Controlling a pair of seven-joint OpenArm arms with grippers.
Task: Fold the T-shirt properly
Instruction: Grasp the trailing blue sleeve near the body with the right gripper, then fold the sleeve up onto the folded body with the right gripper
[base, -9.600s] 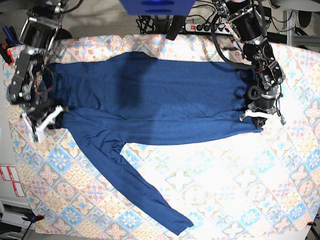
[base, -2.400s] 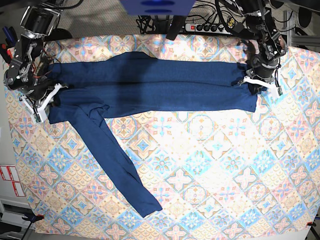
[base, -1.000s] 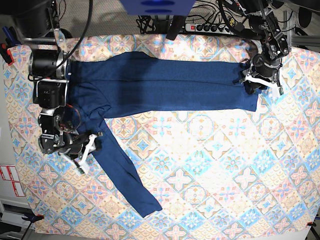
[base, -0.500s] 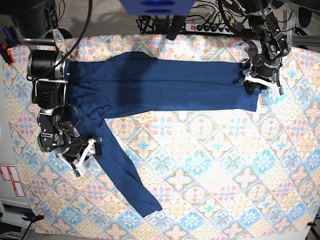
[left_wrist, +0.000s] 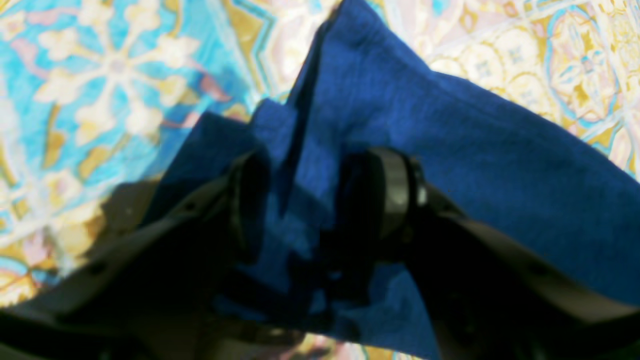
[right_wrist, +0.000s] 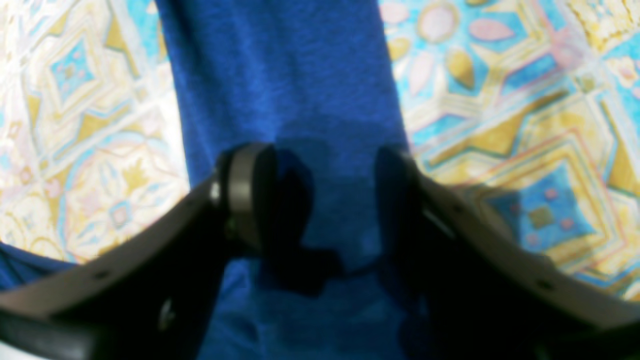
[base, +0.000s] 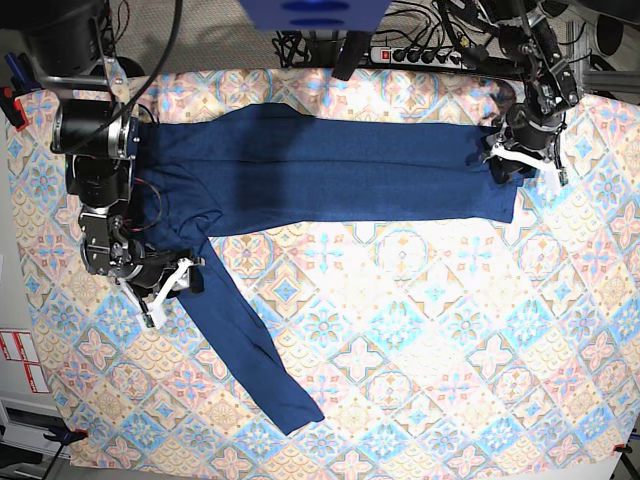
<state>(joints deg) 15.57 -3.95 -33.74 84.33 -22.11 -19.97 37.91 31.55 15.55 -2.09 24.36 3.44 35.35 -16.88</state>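
Note:
The dark navy T-shirt (base: 330, 170) lies folded into a long band across the back of the table. One long sleeve (base: 245, 345) runs diagonally toward the front. My right gripper (base: 168, 290) is open and set down over the upper sleeve. In the right wrist view the sleeve (right_wrist: 280, 65) passes between its fingers (right_wrist: 245, 195). My left gripper (base: 522, 162) sits at the band's right end. Its jaws are open with bunched cloth (left_wrist: 500, 150) ridged up between the fingers (left_wrist: 395, 195).
A patterned cloth (base: 450, 330) covers the table. A power strip (base: 410, 55) and cables lie behind the back edge, beside a blue block (base: 310, 12). Red-and-white labels (base: 20, 360) sit off the left edge.
My right gripper has moved down and in over the sleeve's upper part. The left gripper has shifted and the shirt's body is now a narrower band.

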